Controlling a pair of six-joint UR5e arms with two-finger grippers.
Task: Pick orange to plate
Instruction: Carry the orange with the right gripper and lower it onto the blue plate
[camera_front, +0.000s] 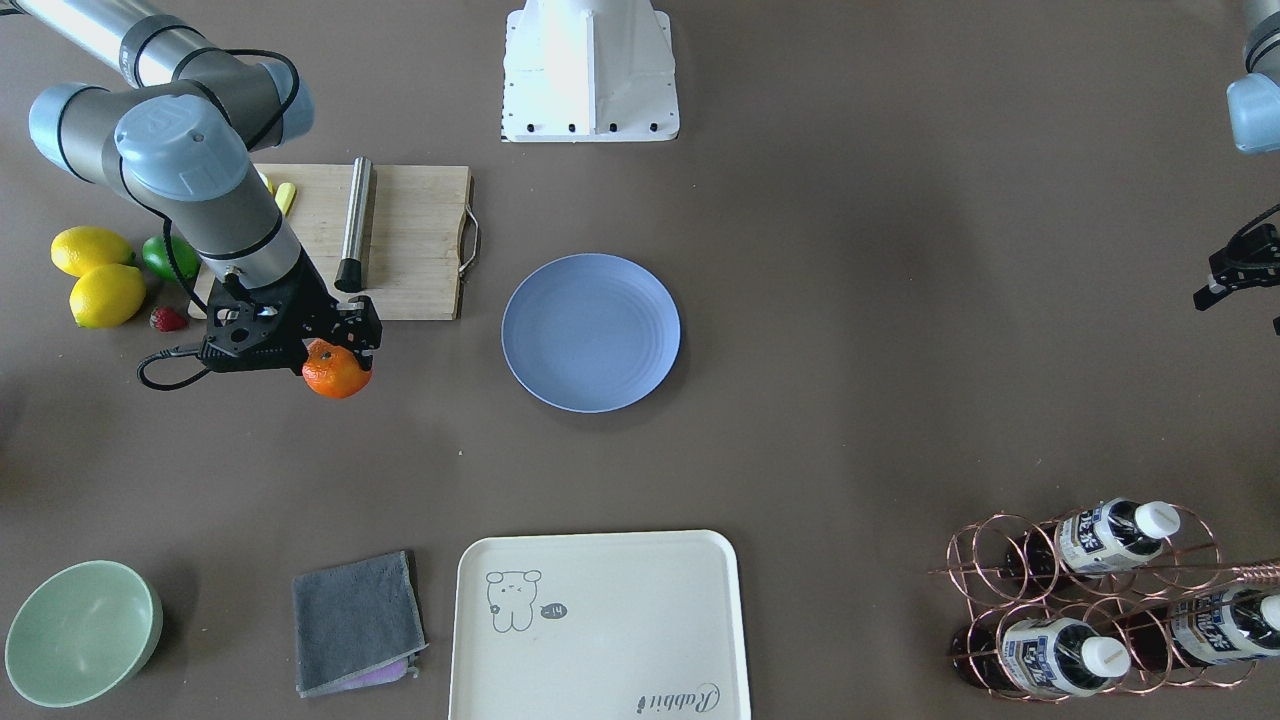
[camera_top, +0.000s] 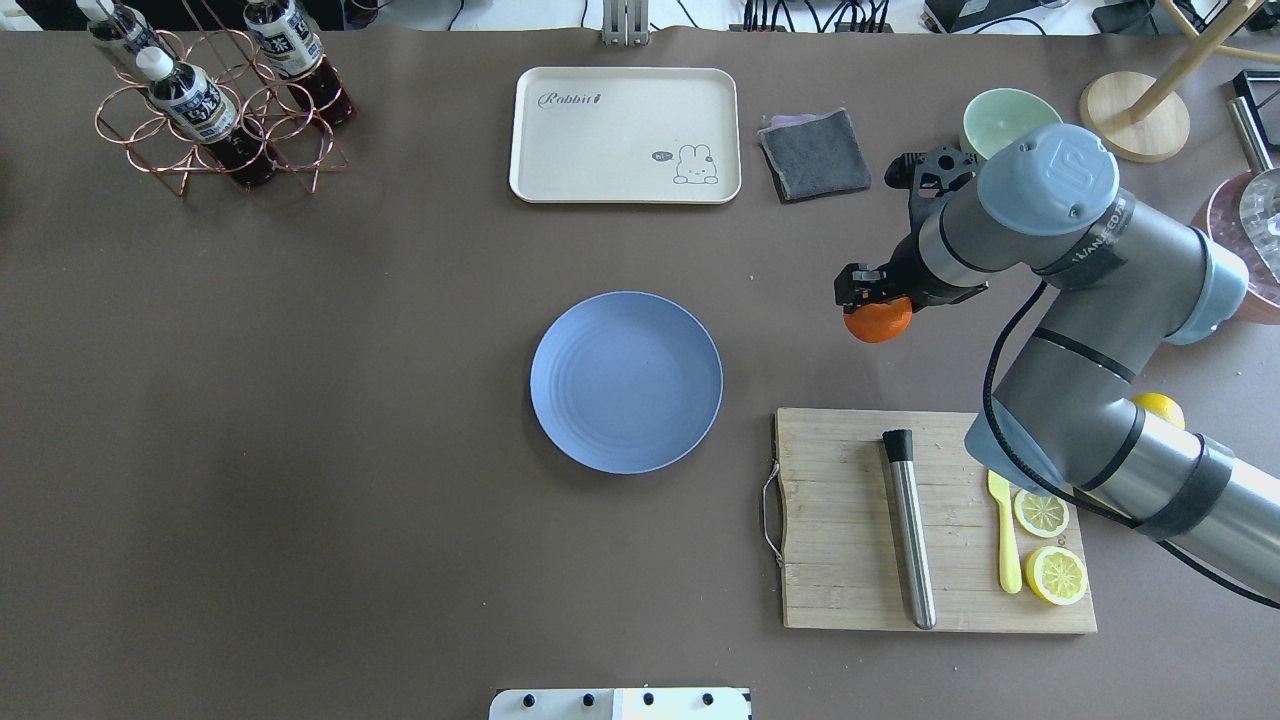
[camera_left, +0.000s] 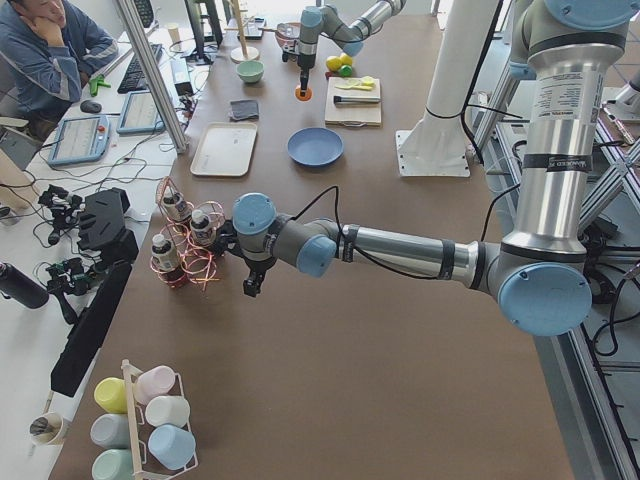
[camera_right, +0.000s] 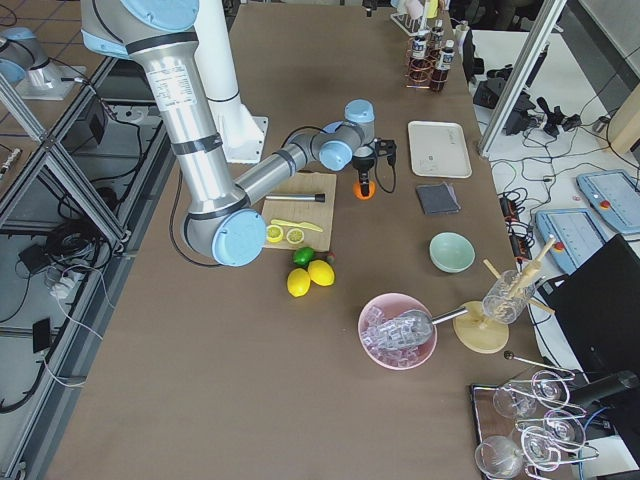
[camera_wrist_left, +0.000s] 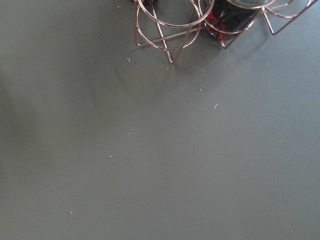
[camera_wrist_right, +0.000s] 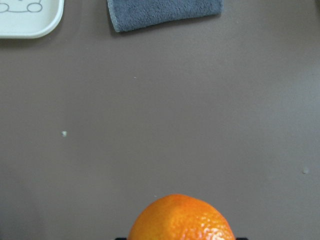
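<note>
Right gripper (camera_front: 338, 352): was clenched on orange (camera_front: 337, 372);
Plate (camera_front: 590, 332): lay well apart;
Left gripper (camera_front: 1235, 270): was open

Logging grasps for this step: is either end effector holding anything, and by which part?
The right end effector holds the orange by its upper sides; its lower half shows free. The left end effector shows nothing in it.

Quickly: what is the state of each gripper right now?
Left gripper: open.
Right gripper: closed on the orange.
</note>
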